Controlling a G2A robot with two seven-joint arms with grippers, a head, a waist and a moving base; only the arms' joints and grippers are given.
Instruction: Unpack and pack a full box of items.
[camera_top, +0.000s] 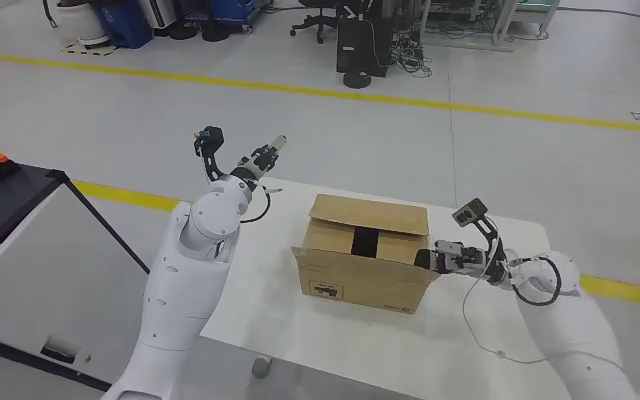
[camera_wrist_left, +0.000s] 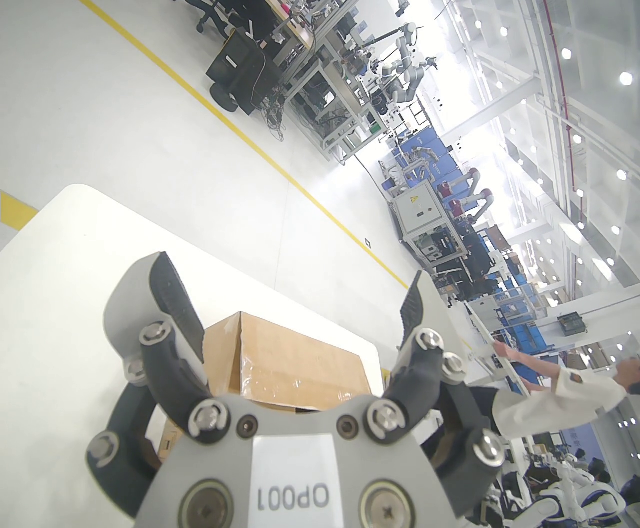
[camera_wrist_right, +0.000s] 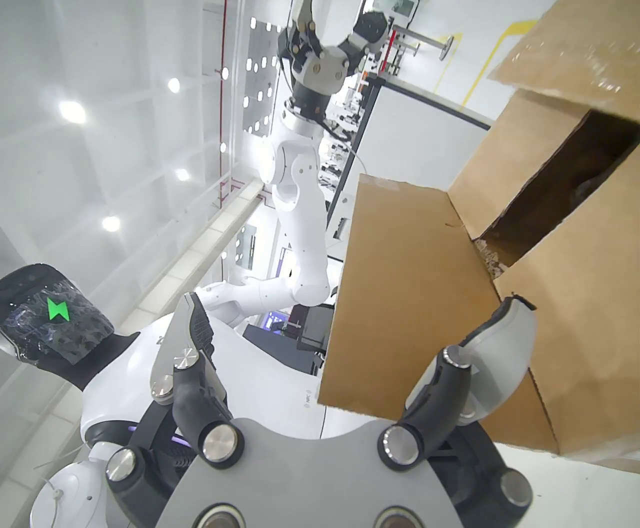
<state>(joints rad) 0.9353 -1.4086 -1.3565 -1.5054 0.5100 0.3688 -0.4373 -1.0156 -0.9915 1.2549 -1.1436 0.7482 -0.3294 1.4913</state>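
Left arm (camera_top: 215, 215): standing bent at the elbow, forearm pointing up and away from the body.
Left gripper (camera_wrist_left: 289, 272): hanging high in the air, its fingers (camera_wrist_left: 170, 295) standing wide apart and gripping nothing.
Right arm (camera_top: 540, 280): lying low, forearm pointing inward across the front.
Right gripper (camera_wrist_right: 352, 307): sitting level, holding its fingers (camera_wrist_right: 510, 330) spread wide.

You have a white label (camera_wrist_left: 292, 495) with a short code, upside down, on the left gripper (camera_wrist_left: 290, 290). The box (camera_top: 385, 275) carries a dark printed mark (camera_top: 325, 291) at its near left corner, too small to read. A far grey cabinet (camera_wrist_left: 430, 220) bears a yellow warning triangle (camera_wrist_left: 415, 200).
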